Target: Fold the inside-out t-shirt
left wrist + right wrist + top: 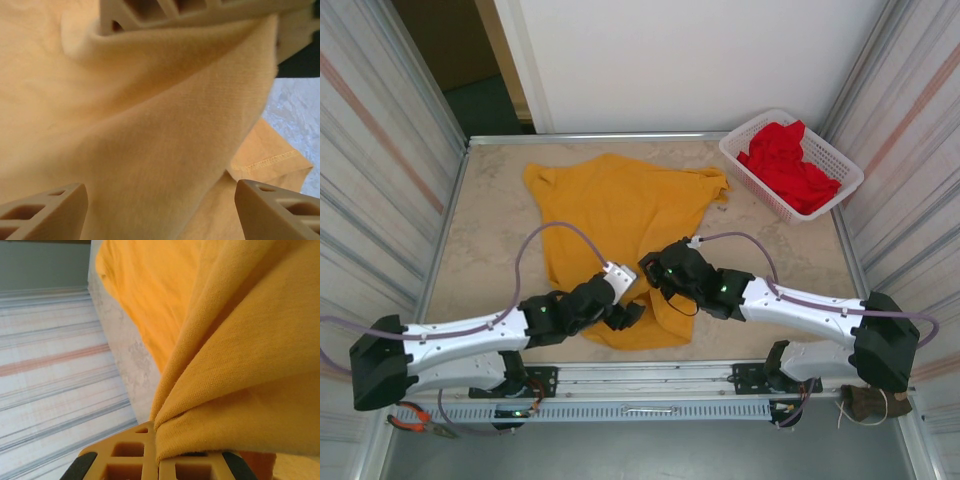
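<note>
One mustard-yellow t-shirt (620,210) is spread on the bench (490,240), with its long axis laid from the far centre toward the near centre. Its near hem is bunched between the two arms. The right fingers (132,460) are clamped on a fold of that hem. The left fingers (47,210) are parted wide just beside it, with cloth draped ahead of them and nothing gripped. The body of the shirt is stretched away from both, toward the far side. One white basket (840,160) with one red garment (790,165) is seen at the far right.
</note>
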{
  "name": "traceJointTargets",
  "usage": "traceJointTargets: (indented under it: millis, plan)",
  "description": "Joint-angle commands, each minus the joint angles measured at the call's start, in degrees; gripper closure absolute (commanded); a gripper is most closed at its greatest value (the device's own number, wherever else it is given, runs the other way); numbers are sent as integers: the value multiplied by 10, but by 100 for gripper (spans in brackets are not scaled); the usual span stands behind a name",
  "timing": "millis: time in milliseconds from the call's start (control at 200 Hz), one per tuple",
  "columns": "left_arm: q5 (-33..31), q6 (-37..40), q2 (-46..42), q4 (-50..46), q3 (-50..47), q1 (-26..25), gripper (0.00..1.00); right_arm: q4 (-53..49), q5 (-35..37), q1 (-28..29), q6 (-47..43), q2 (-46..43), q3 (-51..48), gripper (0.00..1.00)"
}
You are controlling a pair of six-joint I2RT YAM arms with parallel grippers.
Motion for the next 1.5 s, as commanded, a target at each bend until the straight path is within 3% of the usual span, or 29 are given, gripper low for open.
traceJointTargets:
  millis: [0,65,145,190,240,306,521,641,751,957,1262,1423,1493]
  plan:
    - [-20,19,30,49,16,-2,22,7,4,-2,-11,-10,8,100]
    - [-19,24,50,47,28,5,37,8,1,-2,-12,-13,7,100]
    - [-4,23,53,33,48,31,81,4,2,-2,-22,-29,1,100]
    - [10,24,44,22,59,46,100,0,5,-2,-33,-44,-7,82]
    - [15,26,36,-7,85,57,100,-17,14,3,-44,-69,-15,63]
    - [38,37,31,-53,125,73,100,-40,46,22,-54,-109,-36,58]
    - [90,70,50,-186,248,95,100,4,144,126,-56,-185,-134,85]
    - [102,81,62,-218,283,99,100,88,169,164,-78,-124,-148,100]
    - [113,86,70,-239,310,100,100,167,161,169,-101,-37,-134,100]
    - [131,81,75,-266,345,99,100,240,186,146,-93,86,-121,100]
    - [221,66,77,-288,411,95,100,297,143,-6,-166,216,-47,100]
    - [242,74,100,-298,456,95,100,307,113,-39,-171,314,23,100]
    - [248,80,113,-299,479,95,100,300,111,-40,-163,347,49,78]
